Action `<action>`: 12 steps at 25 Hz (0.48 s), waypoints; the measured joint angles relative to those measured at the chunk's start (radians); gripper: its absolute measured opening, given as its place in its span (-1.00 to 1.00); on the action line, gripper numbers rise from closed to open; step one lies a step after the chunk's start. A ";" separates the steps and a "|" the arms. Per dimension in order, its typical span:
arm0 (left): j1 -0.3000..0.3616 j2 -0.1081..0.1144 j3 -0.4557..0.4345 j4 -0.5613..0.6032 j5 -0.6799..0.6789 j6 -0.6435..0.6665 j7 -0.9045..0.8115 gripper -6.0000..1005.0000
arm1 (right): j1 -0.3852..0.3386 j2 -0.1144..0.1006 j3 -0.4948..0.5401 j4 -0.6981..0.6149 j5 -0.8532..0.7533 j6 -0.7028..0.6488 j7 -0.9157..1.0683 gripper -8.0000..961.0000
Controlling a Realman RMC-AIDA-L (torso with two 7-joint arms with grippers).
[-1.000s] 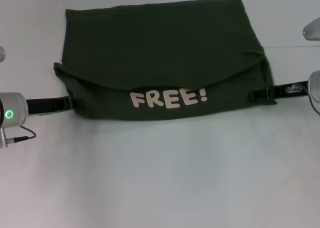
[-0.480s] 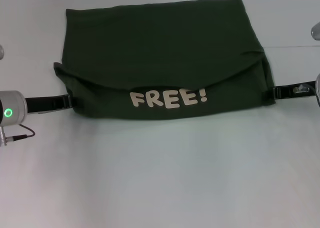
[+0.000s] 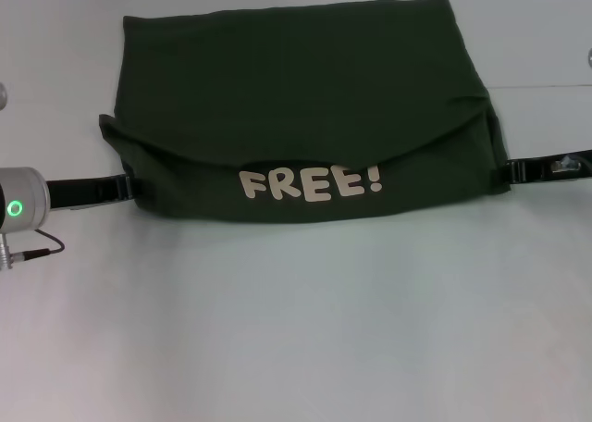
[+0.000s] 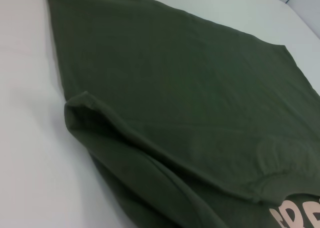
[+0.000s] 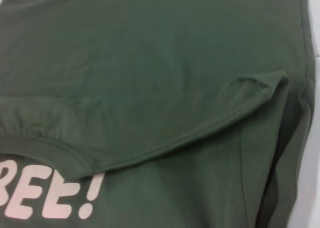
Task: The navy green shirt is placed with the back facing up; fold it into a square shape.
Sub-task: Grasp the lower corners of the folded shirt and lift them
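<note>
At the far left of the head view the left arm's silver wrist with its green light reaches in from the edge, and its black left gripper [image 3: 125, 190] lies low on the white table [image 3: 296, 329], its tip right at the left edge of the shirt [image 3: 296, 98]; whether its claw is apart or pinched on the cloth cannot be made out, since the fingertips merge with the dark fabric. The shirt lies flat across the far middle of the table, dark olive green, already doubled over: the near part is turned up so that a curved hem runs across the width, and below that hem the pale lettering "FREE!" [image 3: 311, 183] faces up near the front edge. The left wrist view shows the cloth's left corner bunched into a small raised fold [image 4: 82, 100] with the smooth upper layer stretching away behind it. The right wrist view shows the hem [image 5: 165, 143] curving over the lettering and a small puckered fold near the right corner. At the far right the black right gripper [image 3: 518, 170] sits level on the table with its tip at the shirt's right edge; its claw's state cannot be told either.
</note>
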 joint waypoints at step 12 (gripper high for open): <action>0.008 0.004 -0.002 0.029 0.000 0.058 -0.001 -0.89 | -0.027 -0.016 0.055 -0.077 0.004 -0.145 -0.007 -0.94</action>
